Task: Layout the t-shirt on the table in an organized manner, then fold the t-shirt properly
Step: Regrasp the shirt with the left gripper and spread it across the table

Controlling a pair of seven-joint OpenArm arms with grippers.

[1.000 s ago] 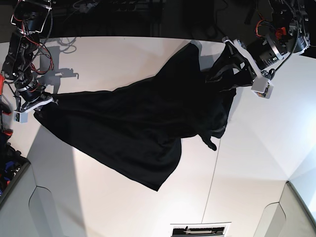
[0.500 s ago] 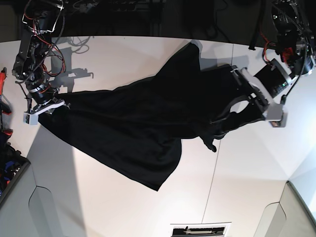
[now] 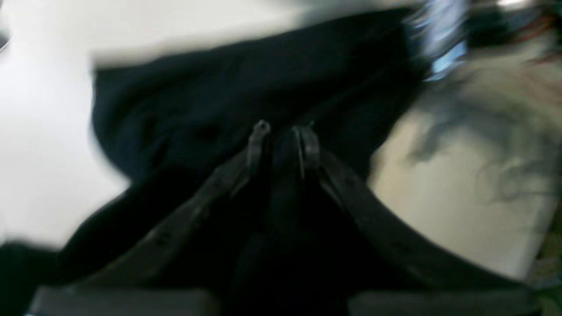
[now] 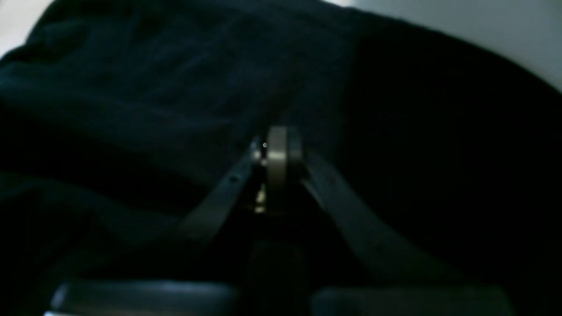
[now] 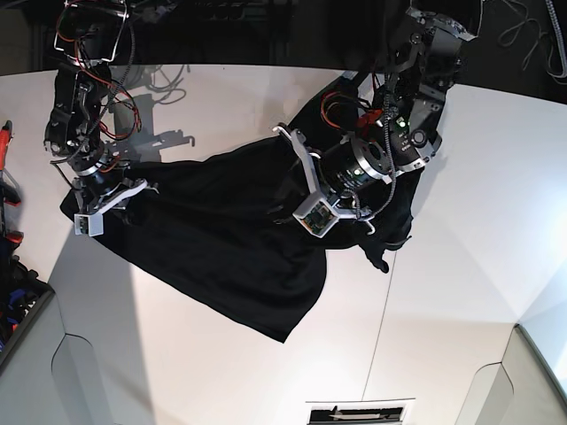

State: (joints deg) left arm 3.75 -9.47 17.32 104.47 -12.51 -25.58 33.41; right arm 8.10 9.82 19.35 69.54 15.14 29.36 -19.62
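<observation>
The black t-shirt (image 5: 221, 230) lies spread slantwise on the white table (image 5: 443, 292), plain side up, bunched at its far right. My left gripper (image 5: 285, 190) hangs over the shirt's middle. In the blurred left wrist view its fingertips (image 3: 260, 131) stand close together over black cloth (image 3: 219, 87), and whether they pinch it is unclear. My right gripper (image 5: 124, 193) is at the shirt's left corner. In the right wrist view this gripper (image 4: 274, 145) is shut, with dark cloth (image 4: 175, 66) all around it.
Thin dark seams (image 5: 383, 310) cross the tabletop. Dark tools lie at the left edge (image 5: 11, 292), and a slotted plate (image 5: 359, 412) sits at the near edge. Cables and arm bases (image 5: 89, 35) crowd the back.
My left arm has swung from the shirt's right side to over its middle, and its jaws have narrowed. The right gripper has drifted right and down a little.
</observation>
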